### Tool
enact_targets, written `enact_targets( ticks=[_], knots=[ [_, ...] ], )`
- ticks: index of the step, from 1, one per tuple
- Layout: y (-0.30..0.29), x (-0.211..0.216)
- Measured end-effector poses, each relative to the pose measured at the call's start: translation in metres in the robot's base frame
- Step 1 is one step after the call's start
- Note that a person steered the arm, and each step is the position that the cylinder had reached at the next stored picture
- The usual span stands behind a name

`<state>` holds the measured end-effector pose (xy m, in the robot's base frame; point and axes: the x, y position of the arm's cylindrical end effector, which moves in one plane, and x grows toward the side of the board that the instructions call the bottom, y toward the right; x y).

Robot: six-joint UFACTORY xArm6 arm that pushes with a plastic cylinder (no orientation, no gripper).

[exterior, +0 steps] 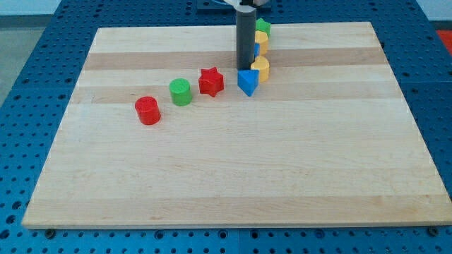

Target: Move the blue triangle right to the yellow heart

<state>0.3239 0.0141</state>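
The blue triangle (247, 82) lies on the wooden board (233, 169) near the view's top centre. The yellow heart (260, 68) sits just to its upper right, touching it. My tip (244, 68) stands right above the blue triangle's top edge and just left of the yellow heart; the dark rod rises up out of the view. Behind the rod, going towards the view's top, are part of a blue block (256, 51), a yellow block (261, 38) and a green block (263, 27), partly hidden.
A red star (210, 82) lies left of the blue triangle. A green cylinder (181, 92) and a red cylinder (147, 111) follow in a line down to the left. The board rests on a blue perforated table (42, 85).
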Motion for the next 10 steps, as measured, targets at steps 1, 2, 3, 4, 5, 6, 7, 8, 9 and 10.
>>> enact_targets(
  ticks=[1, 2, 3, 4, 5, 6, 7, 8, 9, 10],
  knots=[
    [-0.050, 0.008],
    [-0.079, -0.006],
    [-0.072, -0.035],
    [-0.041, -0.038],
    [-0.015, -0.038],
    [-0.009, -0.033],
    [-0.009, -0.021],
    [-0.009, -0.016],
    [-0.011, -0.016],
    [-0.038, -0.018]
  ],
)
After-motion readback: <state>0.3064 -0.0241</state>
